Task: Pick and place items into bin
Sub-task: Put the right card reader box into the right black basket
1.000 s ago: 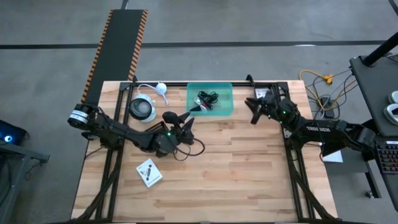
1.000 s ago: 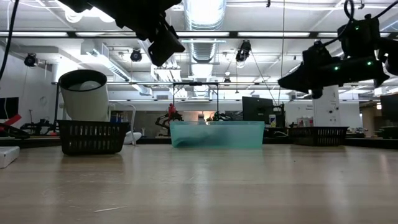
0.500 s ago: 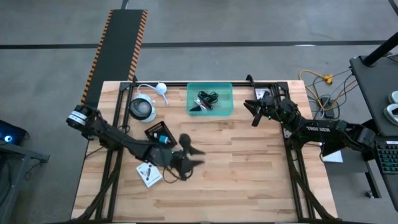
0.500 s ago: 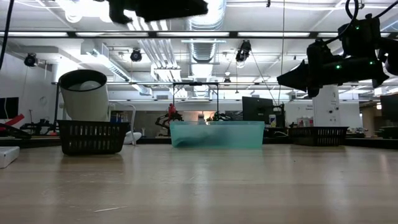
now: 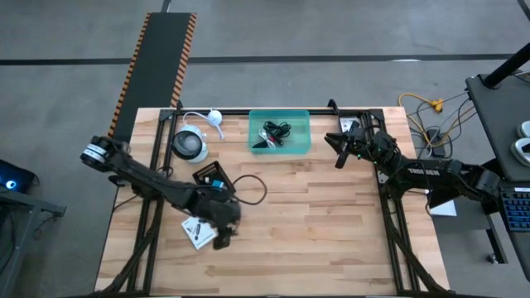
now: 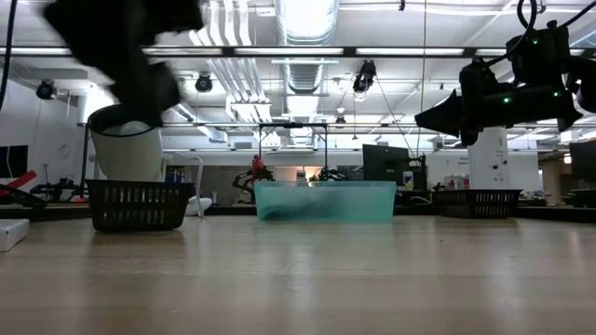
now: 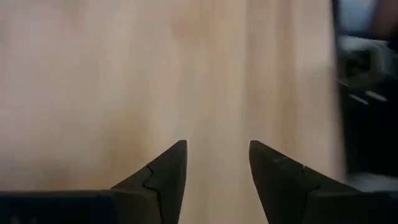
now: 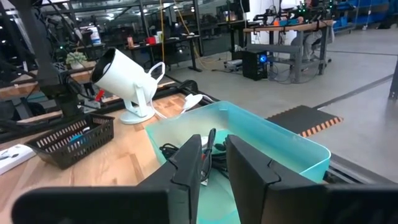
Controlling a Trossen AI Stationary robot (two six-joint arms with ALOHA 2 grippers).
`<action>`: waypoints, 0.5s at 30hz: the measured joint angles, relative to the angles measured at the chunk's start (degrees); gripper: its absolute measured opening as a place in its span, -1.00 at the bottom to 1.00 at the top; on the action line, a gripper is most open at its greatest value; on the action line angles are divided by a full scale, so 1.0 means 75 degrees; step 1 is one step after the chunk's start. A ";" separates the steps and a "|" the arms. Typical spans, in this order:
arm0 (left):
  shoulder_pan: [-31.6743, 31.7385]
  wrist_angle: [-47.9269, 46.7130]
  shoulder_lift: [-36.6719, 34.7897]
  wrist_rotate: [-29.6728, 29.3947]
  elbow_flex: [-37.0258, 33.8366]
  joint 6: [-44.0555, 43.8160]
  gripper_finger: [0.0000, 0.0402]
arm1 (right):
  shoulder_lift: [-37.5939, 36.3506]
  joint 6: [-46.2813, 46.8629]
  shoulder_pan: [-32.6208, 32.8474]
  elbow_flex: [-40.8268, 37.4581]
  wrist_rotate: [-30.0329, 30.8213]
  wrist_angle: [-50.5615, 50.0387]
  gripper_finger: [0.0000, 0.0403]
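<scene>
Mid-task, between items. Step in hand, by judgement: reaching for the next pick, the white printed packet (image 5: 197, 229) lying flat on the worktop (image 5: 331, 223), well apart from the bin (image 5: 280, 132) on the side toward the left arm's base.

Left gripper (image 5: 222, 237) just beside that packet, at its edge toward the middle of the worktop, jaws parted to a moderate gap with nothing between them; only bare wood visible past the fingertips (image 7: 171, 163) in the left wrist view. Not touching the packet, still well above the worktop.

Bin at the far edge of the worktop, already holding coiled black cables (image 5: 276, 131) and a dark pen-like stick (image 5: 262, 145). Black square box (image 5: 210, 177) between bin and packet, white round device (image 5: 190, 145) just beside the bin; neither part of the job.

Right gripper (image 5: 339, 150) waiting near the bin, on its right-arm side, raised above the worktop, jaws narrow and holding nothing visible.

Next move, likely: centring the parted jaws over the packet, descending to the wood, closing on a thin edge. Flat packet offers little to grip, so probably a low, angled approach, then a lift and carry past the black square box to the bin.
</scene>
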 joint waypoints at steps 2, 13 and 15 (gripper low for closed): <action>-0.0109 -0.0452 -0.0099 0.0992 -0.0062 -0.1145 -0.22 | 0.0001 0.0007 -0.0002 0.0000 0.0002 -0.0012 -0.67; -0.0998 -0.2322 -0.0045 0.2836 -0.0110 -0.1802 -0.22 | 0.0012 -0.0380 -0.0002 -0.0029 0.0003 -0.0450 -0.63; -0.1226 -0.2707 -0.0047 0.2850 -0.0123 -0.1727 -0.22 | 0.0012 -0.0381 -0.0002 -0.0029 0.0003 -0.0450 -0.63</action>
